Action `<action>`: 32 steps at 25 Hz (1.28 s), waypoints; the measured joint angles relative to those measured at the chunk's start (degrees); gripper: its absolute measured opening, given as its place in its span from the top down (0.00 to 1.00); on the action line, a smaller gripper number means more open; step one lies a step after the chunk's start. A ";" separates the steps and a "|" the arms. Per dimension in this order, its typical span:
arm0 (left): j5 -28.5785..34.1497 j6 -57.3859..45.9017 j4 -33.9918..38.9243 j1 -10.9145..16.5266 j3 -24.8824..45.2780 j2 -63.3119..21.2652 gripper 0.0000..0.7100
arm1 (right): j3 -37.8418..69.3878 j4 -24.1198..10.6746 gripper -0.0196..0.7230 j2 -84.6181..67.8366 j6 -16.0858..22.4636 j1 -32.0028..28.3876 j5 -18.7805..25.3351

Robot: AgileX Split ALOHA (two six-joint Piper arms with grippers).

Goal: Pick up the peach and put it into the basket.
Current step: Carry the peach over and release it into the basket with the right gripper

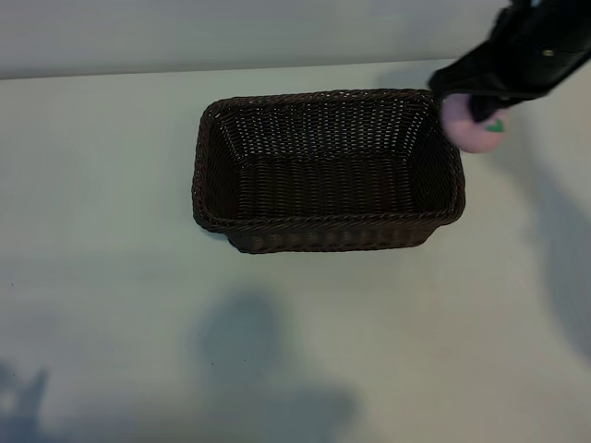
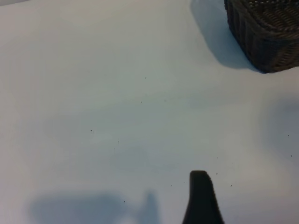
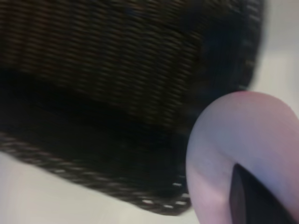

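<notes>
Left gripper (image 2: 202, 198) is hanging over bare table (image 1: 111, 305), well apart from the basket (image 1: 328, 171); only one dark finger is showing in its wrist view, with nothing against it, and by the reading its fingers are standing fairly wide. The basket is sitting mid-table with nothing inside it. Right gripper (image 1: 476, 115) is reaching in from the far right corner, its fingers pinching the peach (image 1: 469, 129), which is hanging clear of the table just beside the basket's right rim and is overlapping that corner.
</notes>
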 joint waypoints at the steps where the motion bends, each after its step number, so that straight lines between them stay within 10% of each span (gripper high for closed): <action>1: 0.00 0.00 0.00 0.00 0.00 0.00 0.30 | -0.64 0.00 0.92 0.06 0.00 1.24 0.04; 32: 0.00 0.11 0.00 0.00 0.00 0.00 0.30 | -3.47 0.53 0.92 17.95 -1.73 7.77 -8.22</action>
